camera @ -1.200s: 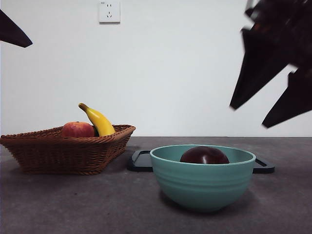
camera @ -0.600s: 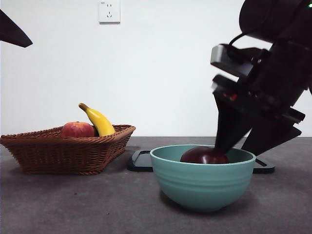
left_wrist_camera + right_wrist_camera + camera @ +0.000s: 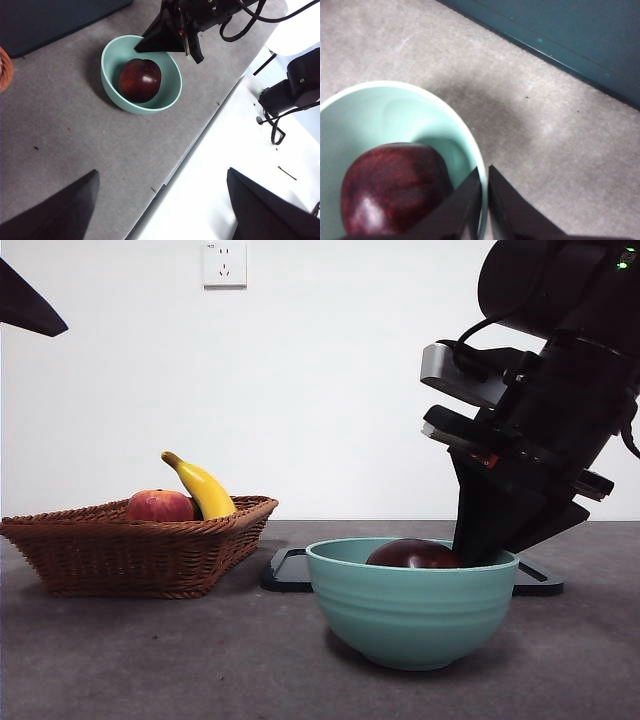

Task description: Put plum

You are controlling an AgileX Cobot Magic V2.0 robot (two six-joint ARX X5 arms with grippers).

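Observation:
The plum [image 3: 412, 554] is dark maroon and glossy and lies inside the teal bowl [image 3: 410, 610] at the middle right of the table. It also shows in the left wrist view [image 3: 140, 80] and in the right wrist view [image 3: 390, 192]. My right gripper [image 3: 480, 552] comes down from the upper right and is shut on the bowl's right rim [image 3: 481, 175], one jaw inside next to the plum, one outside. From above, the right gripper [image 3: 150, 46] reaches over the bowl [image 3: 111, 57]. My left gripper [image 3: 162, 175] is open, empty and high above the table; it shows as a black tip at the top left [image 3: 25, 305].
A wicker basket [image 3: 140, 550] at the left holds a red-orange apple [image 3: 158, 506] and a yellow banana [image 3: 203, 487]. A dark flat tray [image 3: 290, 570] lies behind the bowl. The table's edge [image 3: 200, 135] runs close by the bowl.
My right arm has come down from the upper right to the bowl, and its jaws have closed on the right rim. The bowl has shifted slightly left.

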